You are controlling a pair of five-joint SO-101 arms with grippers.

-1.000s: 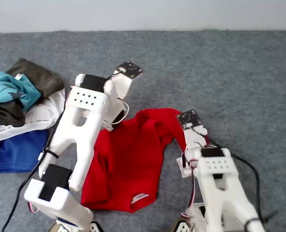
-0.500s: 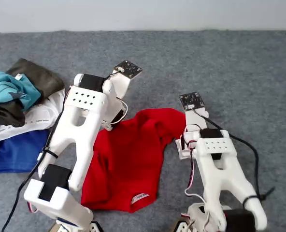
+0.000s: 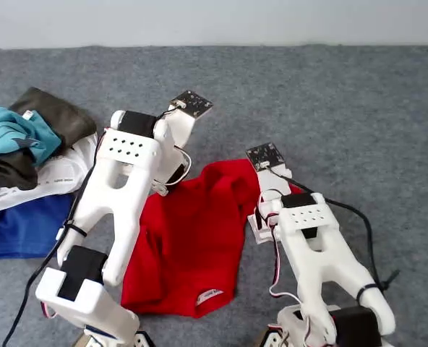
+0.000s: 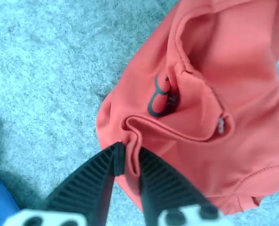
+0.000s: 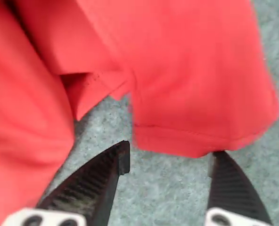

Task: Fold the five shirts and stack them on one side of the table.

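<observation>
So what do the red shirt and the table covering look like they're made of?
The red shirt looks like soft matte knit, cotton or polyester perhaps: it drapes, wrinkles, shows stitched hems. The table covering looks like carpet or felt, given its fuzzy nap.

On the grey table (image 3: 358, 108), a red shirt (image 3: 192, 246) lies near a shirt pile (image 3: 26, 152).

The left arm (image 3: 116, 202) and the right arm (image 3: 315, 246) have white plastic shells dotted with small holes, black motors, thin black cables (image 3: 344, 209), dark square boards (image 3: 192, 103) and black ribbed fingers (image 4: 87, 183).
</observation>
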